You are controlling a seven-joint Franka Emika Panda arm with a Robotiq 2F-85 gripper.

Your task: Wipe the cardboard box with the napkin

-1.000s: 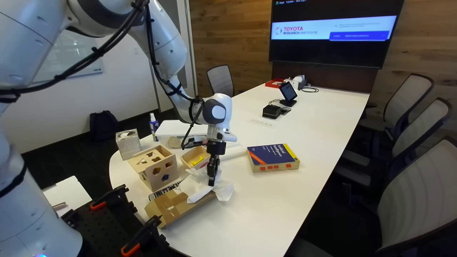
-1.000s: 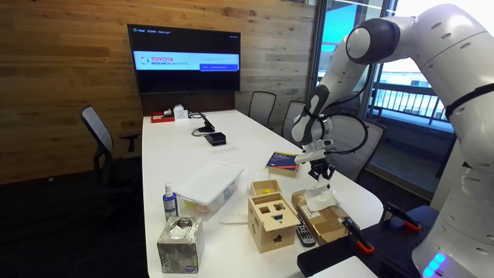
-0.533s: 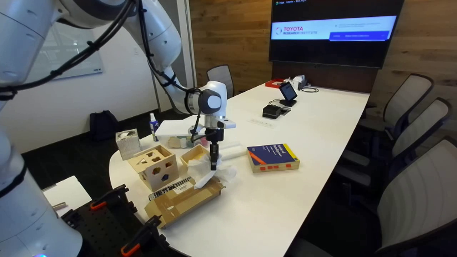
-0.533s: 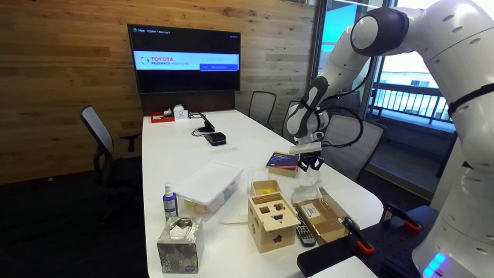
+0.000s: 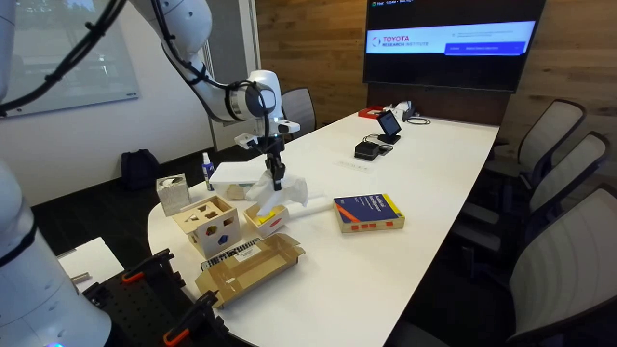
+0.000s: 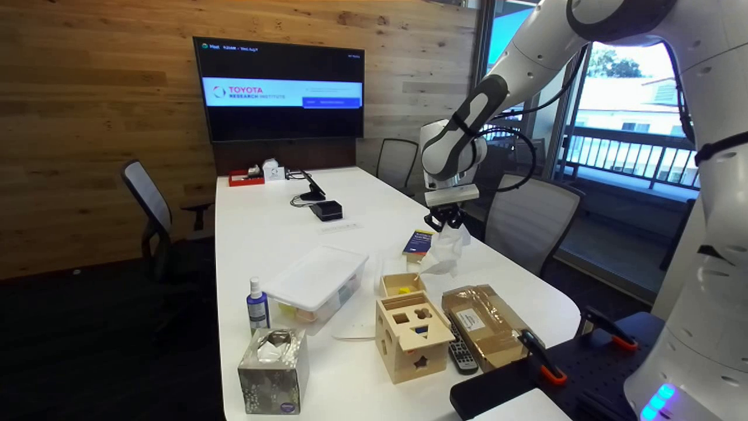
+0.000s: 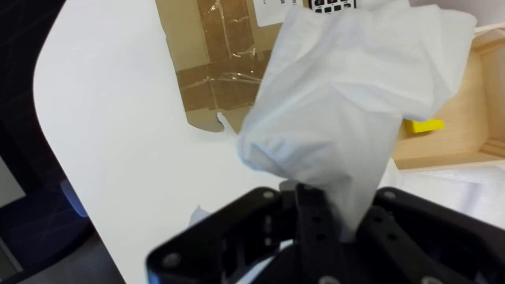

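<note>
A black two-fingered robot gripper holds a crumpled white tissue-like napkin above a smooth white conference table, its fingers drawn together on a bunched end while the rest of the sheet hangs loose, as the wrist view shows. Lower down, nearer the white robot base, the task's target, a flat, oblong golden-tan cardboard box with glossy brown tape and a white paper label, lies on the tabletop just beside a slim black remote control. In both exterior views the napkin is apart from the cardboard, hanging near a small pale wooden tray that holds a yellow block; whether a trailing corner brushes the tray's rim cannot be told. The step in hand appears to be a carry, with no wiping contact; whether the wipe is finished cannot be judged from this moment. If it remains, the next move likely calls for bringing the napkin over the taped top, lowering until the loose folds bear on it, then sweeping lengthwise without nudging the remote control. If it is done, the napkin needs only setting down and letting go.
</note>
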